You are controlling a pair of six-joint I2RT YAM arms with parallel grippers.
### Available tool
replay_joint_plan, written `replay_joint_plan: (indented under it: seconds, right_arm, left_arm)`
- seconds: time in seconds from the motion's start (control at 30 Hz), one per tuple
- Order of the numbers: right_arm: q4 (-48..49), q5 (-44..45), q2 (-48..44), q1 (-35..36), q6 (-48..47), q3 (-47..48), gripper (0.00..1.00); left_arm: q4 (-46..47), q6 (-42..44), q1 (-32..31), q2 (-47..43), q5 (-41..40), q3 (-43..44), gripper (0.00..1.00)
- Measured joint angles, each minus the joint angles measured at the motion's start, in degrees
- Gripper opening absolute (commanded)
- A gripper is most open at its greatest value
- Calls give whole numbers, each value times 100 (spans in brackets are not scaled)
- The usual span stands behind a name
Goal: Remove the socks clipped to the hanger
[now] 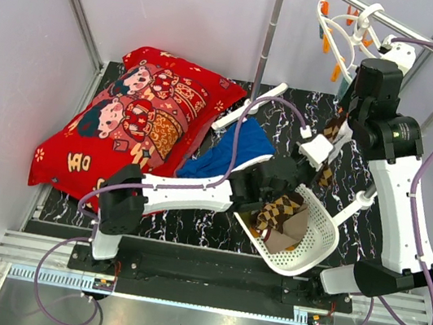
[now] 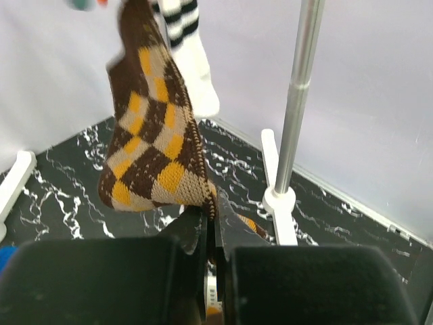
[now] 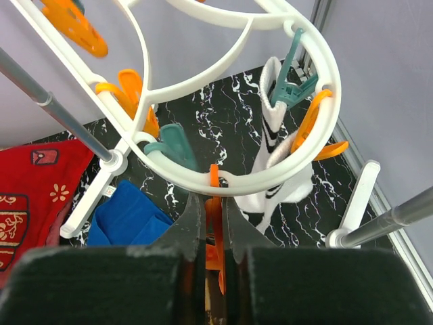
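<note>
Sock (image 2: 152, 156), brown-checked, in left tool (image 2: 211, 222)

Pale lilac walls (image 1: 183, 9), black white-veined tabletop (image 1: 190, 226), silver rack pole (image 1: 267, 39); soft even light

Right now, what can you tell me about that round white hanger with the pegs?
White plastic, round, with curved inner rings, the hanger hangs high at a metal rail. Orange and teal pegs dangle from it. One teal peg holds a white sock with dark bands. The right gripper is shut on an orange peg at its near rim; below, the left gripper pinches a brown checked sock hanging under it.
</note>
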Motion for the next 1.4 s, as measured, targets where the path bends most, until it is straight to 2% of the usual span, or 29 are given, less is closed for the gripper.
replay_joint_plan:
  seconds: [0.17,0.4,0.53,0.6,0.73,0.77,0.83,0.87,0.93,0.97,1.23,1.4]
  right_arm:
    - [0,0,-17,0,2,0,1]
    - [0,-9,-28,0,42,4,4]
    - [-4,-17,-31,0,116,33,4]
    - [-4,-48,-31,0,164,44,4]
    - [-7,-140,-31,0,258,48,4]
    - [-7,-155,-31,0,284,48,5]
    - [-7,-164,-31,0,328,48,5]
    - [-7,-166,-31,0,343,48,5]
    - [-7,-181,-31,0,378,50,5]
    - [-11,-203,-31,0,407,59,5]
    - [-48,-315,-31,0,601,136,5]
    - [-55,-382,-31,0,654,195,5]
  left_arm:
    - [74,-155,-52,-291,-2,-767,0]
    - [52,-737,-282,-1458,125,-2374,1]
    - [229,-1191,-424,-2092,129,-3322,7]
    - [308,-1408,-457,-2135,144,-3622,11]
    - [315,-1823,-479,-1864,208,-3875,48]
    - [323,-1934,-479,-1766,232,-3928,63]
    - [299,-2120,-492,-1598,271,-4048,76]
    - [260,-2197,-494,-1550,269,-4103,86]
    - [118,-2271,-498,-1528,234,-4133,92]
    - [76,-2275,-501,-1530,186,-4111,99]
    - [-719,-1891,-501,-1733,-212,-3193,99]
    - [-1123,-2068,-522,-1805,-522,-2680,99]
